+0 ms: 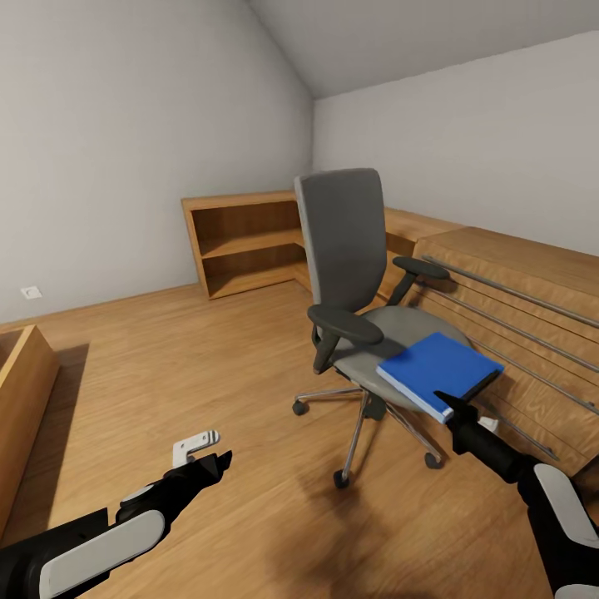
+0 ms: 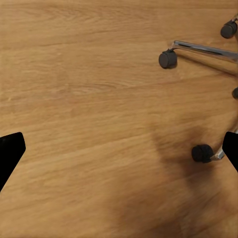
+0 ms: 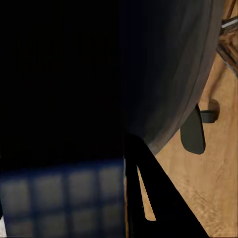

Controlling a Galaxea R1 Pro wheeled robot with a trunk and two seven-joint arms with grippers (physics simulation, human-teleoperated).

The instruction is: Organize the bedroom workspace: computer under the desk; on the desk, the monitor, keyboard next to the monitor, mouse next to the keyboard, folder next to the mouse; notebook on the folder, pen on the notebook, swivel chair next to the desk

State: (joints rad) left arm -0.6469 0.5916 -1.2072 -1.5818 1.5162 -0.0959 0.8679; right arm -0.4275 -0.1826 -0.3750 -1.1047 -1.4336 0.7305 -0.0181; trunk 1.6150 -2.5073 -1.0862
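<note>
No readable text, labels, brands or numbers on anything in view.

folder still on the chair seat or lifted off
On the seat: the folder lies flat on the swivel chair, the right gripper at its near edge.

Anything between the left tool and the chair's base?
No. In the head view, bare wood floor separates the left tool from the chair base; the left wrist view shows the same floor, with casters at its edge.
</note>
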